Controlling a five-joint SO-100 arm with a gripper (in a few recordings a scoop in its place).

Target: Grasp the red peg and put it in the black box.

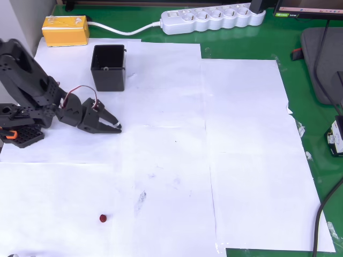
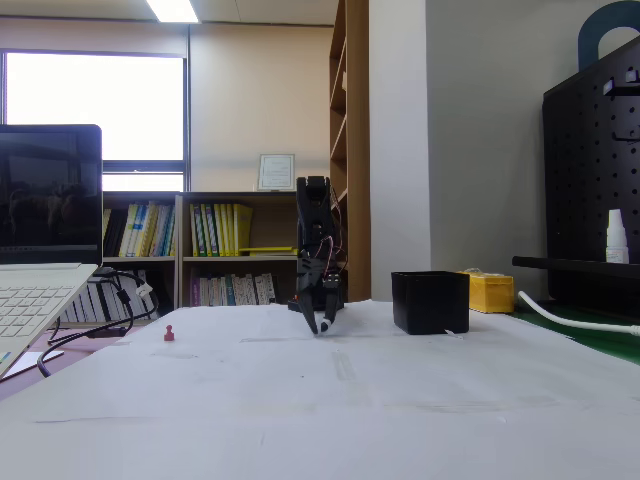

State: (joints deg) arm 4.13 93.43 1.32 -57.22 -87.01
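White paper covers the bench (image 1: 241,160). Pincer (image 1: 115,127) pressed together, holding nothing, low over the paper. Peg (image 1: 103,218) lies well apart, toward the overhead view's bottom edge; box (image 1: 109,67) near on the opposite side. Next: reach for the peg.

No legible text, label, brand, number or sign is present in either view. In the fixed view, the framed notice (image 2: 276,171) on the wall at 12 o'clock from the bookshelf (image 2: 215,250) carries print too small to read. The book spines (image 2: 222,229) on that shelf show colour only; no titles resolve. The white bottle (image 2: 617,237) at 3 o'clock bears no readable label. In the overhead view, the screen strip (image 1: 308,12) at 1 o'clock is blurred.
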